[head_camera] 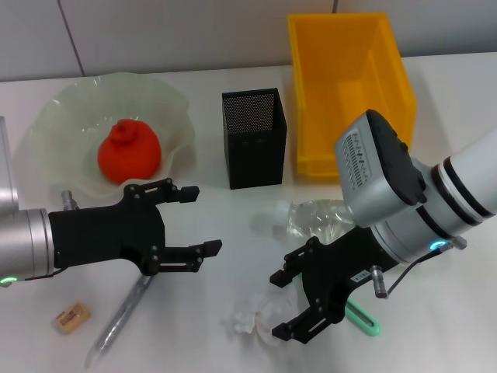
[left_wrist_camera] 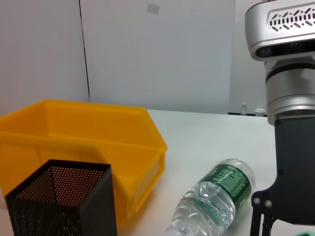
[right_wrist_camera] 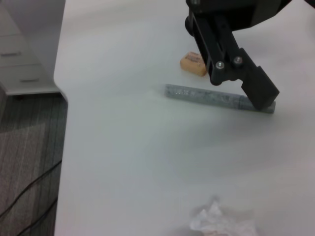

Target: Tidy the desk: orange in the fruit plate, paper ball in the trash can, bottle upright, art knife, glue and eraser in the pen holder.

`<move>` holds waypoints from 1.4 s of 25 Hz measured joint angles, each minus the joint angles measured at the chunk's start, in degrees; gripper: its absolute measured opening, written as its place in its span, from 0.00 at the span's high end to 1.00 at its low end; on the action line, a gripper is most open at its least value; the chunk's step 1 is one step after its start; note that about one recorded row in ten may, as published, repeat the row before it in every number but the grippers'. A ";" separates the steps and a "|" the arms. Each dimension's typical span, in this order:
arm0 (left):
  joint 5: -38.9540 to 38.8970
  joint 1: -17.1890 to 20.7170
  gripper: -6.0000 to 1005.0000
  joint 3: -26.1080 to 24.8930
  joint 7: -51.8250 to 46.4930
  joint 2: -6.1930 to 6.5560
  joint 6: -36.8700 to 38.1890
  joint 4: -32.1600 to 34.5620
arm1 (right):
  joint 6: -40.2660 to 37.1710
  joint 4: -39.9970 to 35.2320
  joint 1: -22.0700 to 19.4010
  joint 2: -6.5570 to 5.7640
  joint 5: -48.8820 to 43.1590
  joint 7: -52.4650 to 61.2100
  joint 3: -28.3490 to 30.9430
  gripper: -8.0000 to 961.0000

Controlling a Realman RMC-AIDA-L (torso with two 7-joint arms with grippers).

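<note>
White desk surface [head_camera: 435,342] carries a crumpled white paper ball [head_camera: 252,318], well in front of the yellow plastic bin [head_camera: 349,93]. Right gripper [head_camera: 299,303], fingers spread and empty, should be centred over the ball before closing. Left gripper [head_camera: 194,220] is held open, empty.

I see a red-orange orange [head_camera: 129,151] in a pale green translucent plate [head_camera: 58,116], a black mesh pen holder [head_camera: 254,138], a bright yellow bin [head_camera: 348,89], a clear bottle [left_wrist_camera: 216,196] with a green label, a white paper ball [head_camera: 252,317], a tan eraser [head_camera: 71,317], and a speckled grey stick [right_wrist_camera: 216,97].
</note>
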 joint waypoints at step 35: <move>0.00 -0.06 0.15 -0.37 0.82 0.00 -0.19 -0.76 | 3.78 -3.81 -0.57 -0.22 -0.49 5.53 -4.32 0.52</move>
